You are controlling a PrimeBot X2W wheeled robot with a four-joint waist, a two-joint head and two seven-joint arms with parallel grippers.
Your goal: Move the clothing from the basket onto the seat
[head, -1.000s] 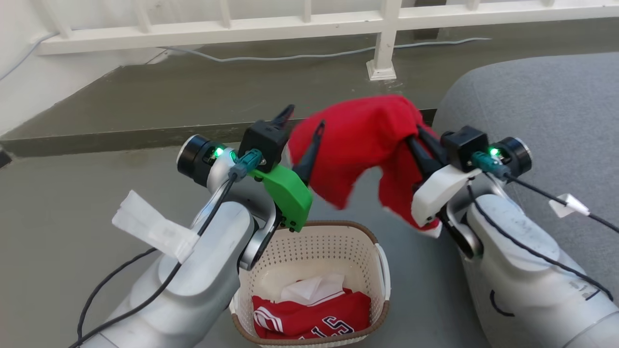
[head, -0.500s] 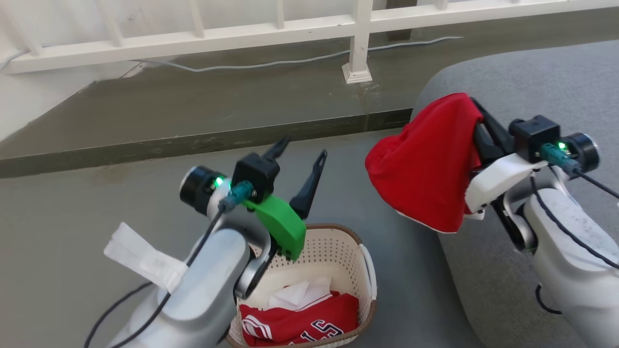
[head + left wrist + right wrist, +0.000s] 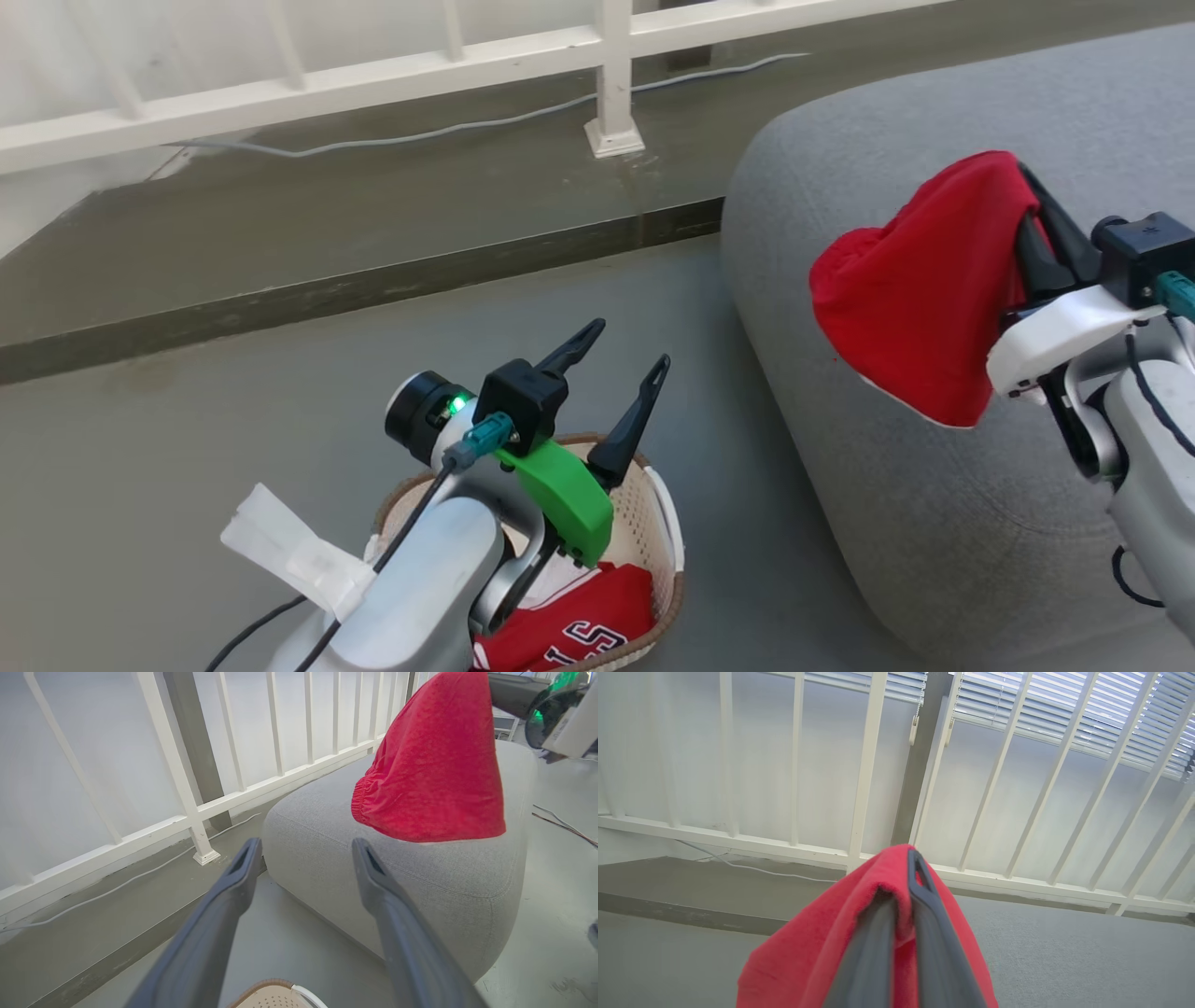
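Over the left end of the seat, on the right of the scene, the right gripper has its jaws closed on the top fold of the red piece. The piece hangs limp below the fingers, with a white edge along its lower hem. You cannot tell from these views whether that hem touches the cushion.

Near left, the left gripper stands above the basket, jaws wide and empty. The jersey lies crumpled in the basket, partly hidden by the left arm.

Handling assessment:
- Both garments look light, soft and wholly without stiffness. They will drape and swing, not hold a shape.
- A pinch on a single layer is likely to slip. You would do better on a bunched fold or the gathered band seen in the left wrist view.
- For the jersey, take a raised crease, not cloth lying flat on the basket floor.
- Risk: the perforated walls may catch a fingertip, and a light basket may lift with the garment.
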